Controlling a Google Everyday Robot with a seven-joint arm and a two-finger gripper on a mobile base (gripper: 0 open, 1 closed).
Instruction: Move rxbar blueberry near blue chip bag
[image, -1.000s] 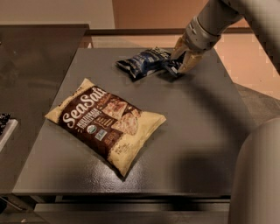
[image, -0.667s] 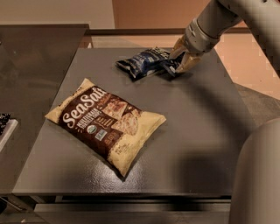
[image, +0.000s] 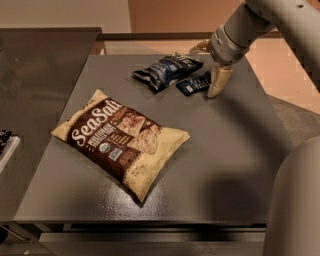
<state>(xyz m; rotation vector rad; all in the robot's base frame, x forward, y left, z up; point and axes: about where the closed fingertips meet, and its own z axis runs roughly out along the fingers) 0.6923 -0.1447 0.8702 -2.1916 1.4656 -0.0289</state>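
The rxbar blueberry (image: 194, 84) is a small dark navy wrapper lying flat on the grey table (image: 235, 150) at the back. It lies right beside the blue chip bag (image: 167, 70), touching or nearly touching the bag's right end. My gripper (image: 204, 71) hangs over the bar's right end with its cream fingers spread apart. One finger (image: 218, 81) stands just right of the bar and the other (image: 200, 47) is behind the chip bag. The gripper is open and holds nothing.
A big cream-and-brown Sea Salt bag (image: 120, 142) lies at the table's front left. A darker counter (image: 35, 75) adjoins the table on the left. Part of my robot body (image: 295, 205) fills the lower right corner.
The fingers, closed around the bar's right end before, have spread apart. The bar now lies loose on the table beside the chip bag.
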